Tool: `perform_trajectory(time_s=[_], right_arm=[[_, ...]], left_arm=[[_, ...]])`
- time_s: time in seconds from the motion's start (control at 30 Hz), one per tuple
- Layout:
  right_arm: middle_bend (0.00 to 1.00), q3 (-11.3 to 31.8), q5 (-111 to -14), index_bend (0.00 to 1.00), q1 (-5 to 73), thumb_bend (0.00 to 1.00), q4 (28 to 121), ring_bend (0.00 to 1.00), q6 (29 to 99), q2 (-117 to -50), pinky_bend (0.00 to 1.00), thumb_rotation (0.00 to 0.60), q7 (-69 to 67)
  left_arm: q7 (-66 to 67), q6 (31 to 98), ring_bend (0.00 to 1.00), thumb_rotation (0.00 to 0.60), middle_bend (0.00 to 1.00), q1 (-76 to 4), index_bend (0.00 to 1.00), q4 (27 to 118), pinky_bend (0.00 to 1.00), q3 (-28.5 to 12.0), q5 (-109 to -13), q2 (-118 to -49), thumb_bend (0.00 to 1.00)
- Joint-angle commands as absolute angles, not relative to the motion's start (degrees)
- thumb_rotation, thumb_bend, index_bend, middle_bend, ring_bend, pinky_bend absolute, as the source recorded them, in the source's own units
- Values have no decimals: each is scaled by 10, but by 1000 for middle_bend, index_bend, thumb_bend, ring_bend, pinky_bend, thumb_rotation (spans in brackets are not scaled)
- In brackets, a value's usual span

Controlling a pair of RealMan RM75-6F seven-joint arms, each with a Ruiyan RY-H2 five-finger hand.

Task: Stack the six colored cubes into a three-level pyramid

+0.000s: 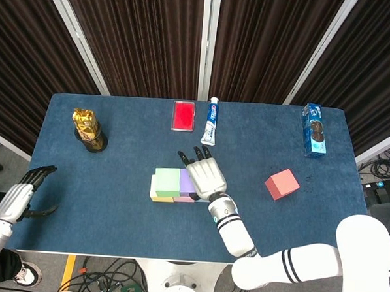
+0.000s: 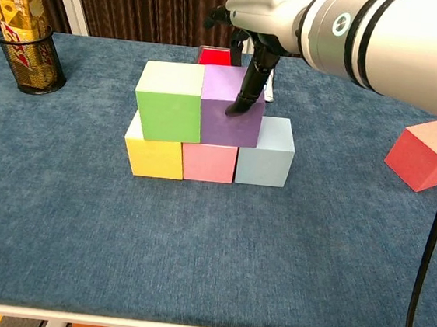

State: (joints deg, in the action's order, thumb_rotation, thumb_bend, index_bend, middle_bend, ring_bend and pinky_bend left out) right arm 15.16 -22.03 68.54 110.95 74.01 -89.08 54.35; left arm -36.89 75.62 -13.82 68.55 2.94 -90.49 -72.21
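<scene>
The purple cube (image 2: 228,106) sits on my pink cube (image 2: 209,162) and light blue cube (image 2: 266,153), flush against the green cube (image 2: 169,102) above the yellow cube (image 2: 153,157). My right hand (image 1: 206,176) rests over it, fingers spread, one fingertip touching its front face. The red cube (image 1: 282,184) lies well apart to the right. My left hand (image 1: 21,196) hangs over the table's left edge, open, holding nothing.

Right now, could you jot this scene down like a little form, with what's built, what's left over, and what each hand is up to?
bottom row: yellow cube, pink cube, light blue cube
second row: green cube, purple cube, touching
unplaced: red cube, alone to the right
right hand: over the purple cube, a finger on its front face
left hand: over the table's left edge, holding nothing
</scene>
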Motion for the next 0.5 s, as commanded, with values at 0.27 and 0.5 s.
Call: perform_trajectory(time_s=[0.27,0.5], right_arm=[[586,149,-219,0,684,106,1110,50,738,-891,0,600,545],[323,151,-216,0,683,24,1108,21,723,-886,0,600,538]], left_arm=[[-371,754,0,600,67,-139,86,683,48,29,-905,-723,229],[-373,754,0,600,67,-139,86,682,48,29,-903,-722,228]])
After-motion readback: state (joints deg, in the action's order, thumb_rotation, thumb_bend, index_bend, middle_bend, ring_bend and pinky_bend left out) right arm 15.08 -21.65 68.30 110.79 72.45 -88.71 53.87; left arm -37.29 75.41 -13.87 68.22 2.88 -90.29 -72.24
